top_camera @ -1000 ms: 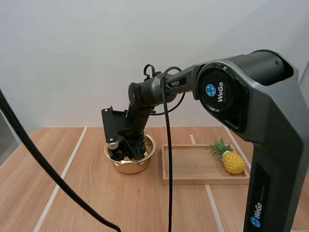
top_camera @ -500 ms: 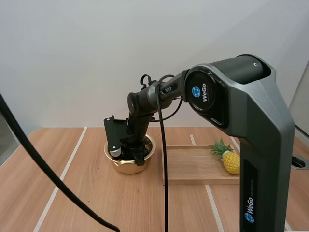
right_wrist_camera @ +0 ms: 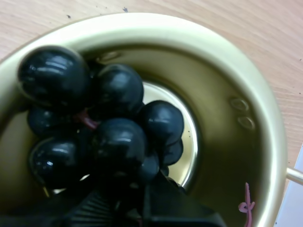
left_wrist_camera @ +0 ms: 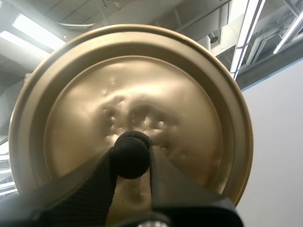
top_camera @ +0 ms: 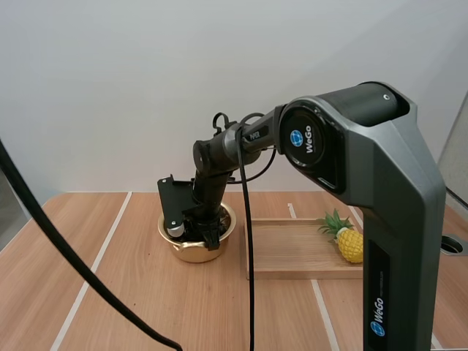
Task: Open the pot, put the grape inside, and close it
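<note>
Right hand [top_camera: 202, 232] reaches down into the open gold pot [top_camera: 191, 253] on the surface [top_camera: 131, 307]. Its tips pinch the bunch of grapes [right_wrist_camera: 116, 137], which sits inside the pot walls. Left hand [left_wrist_camera: 131, 160] is clamped on the lid [left_wrist_camera: 142, 85] by its black knob [left_wrist_camera: 130, 152].

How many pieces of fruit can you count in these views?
2: a bunch of grapes inside the gold pot, and a pineapple at the right end of the wooden tray. More could lie hidden under the grapes.

a plain white wall [top_camera: 110, 88] stands behind a wooden table [top_camera: 131, 307] with pale stripes.
</note>
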### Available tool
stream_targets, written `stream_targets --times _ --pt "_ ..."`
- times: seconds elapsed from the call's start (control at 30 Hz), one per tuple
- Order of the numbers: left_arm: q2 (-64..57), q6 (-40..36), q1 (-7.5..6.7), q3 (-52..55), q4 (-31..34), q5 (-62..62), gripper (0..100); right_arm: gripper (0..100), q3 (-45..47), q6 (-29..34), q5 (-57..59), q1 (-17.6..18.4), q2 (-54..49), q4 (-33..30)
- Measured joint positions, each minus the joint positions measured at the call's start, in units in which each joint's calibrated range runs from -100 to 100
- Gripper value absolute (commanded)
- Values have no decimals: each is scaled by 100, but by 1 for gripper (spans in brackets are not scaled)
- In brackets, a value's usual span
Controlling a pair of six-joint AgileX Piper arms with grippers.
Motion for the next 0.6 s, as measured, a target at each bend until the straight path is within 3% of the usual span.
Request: stream_targets --times 0.03,0.07,0.6 --pt "0 0 0 0 0 0 0 95 0 0 0 0 -17 30" --pt "0 0 0 0 0 0 0 100 15 0 0 0 -25 57" --pt "0 0 0 0 0 0 0 100 30 112 -379 16 -785 294"
